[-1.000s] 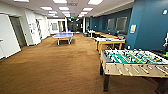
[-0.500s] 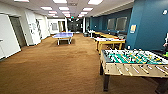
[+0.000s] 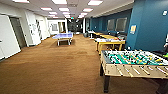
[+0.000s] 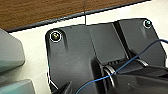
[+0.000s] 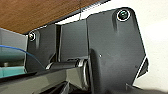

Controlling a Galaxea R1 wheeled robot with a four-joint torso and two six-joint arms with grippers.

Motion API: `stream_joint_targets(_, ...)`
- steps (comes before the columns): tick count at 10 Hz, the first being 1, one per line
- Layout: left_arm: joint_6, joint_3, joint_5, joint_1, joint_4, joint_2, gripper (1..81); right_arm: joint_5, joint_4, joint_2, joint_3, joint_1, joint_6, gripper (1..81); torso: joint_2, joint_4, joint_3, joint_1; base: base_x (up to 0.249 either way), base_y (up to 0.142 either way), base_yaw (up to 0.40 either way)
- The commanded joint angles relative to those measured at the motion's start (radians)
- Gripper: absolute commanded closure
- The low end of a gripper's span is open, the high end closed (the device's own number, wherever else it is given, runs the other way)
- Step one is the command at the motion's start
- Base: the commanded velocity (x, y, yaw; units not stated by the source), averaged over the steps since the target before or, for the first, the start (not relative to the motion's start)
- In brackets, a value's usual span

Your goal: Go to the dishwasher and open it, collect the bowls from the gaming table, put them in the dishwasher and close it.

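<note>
Facing carpeted hall: you have gaming table (image 3: 132, 62) ahead-right, long axis running rightward; right arm likely nearer. No bowls discernible on it. Pincer state: cannot tell, either arm.

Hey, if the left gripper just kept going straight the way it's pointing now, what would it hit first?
Probably the robot's own dark plate, which sits right ahead in the left wrist view; past it lies brown carpet. Depth is unclear, so treat that as a guess.

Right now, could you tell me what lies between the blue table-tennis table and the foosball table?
In the head view, brown carpet and a yellow table lie between the table-tennis table and the foosball table.
</note>
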Motion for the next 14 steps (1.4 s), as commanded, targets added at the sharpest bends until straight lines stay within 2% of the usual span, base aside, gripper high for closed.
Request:
stream_joint_targets(1, 0.004, -0.002, 0.039, -0.071, -0.002, -0.005, 1.0, -0.041, -0.009, 0.004, 0.003, 0.061, 0.001, 1.0, 0.0, 0.0, 0.0, 0.0, 0.097, 0.0, 0.0)
stream_joint_targets(14, 0.004, -0.002, 0.037, -0.066, 0.001, -0.002, 1.0, -0.041, -0.01, 0.006, 0.005, 0.068, -0.001, 1.0, 0.001, 0.0, 0.0, 0.001, 0.122, 0.0, 0.0)
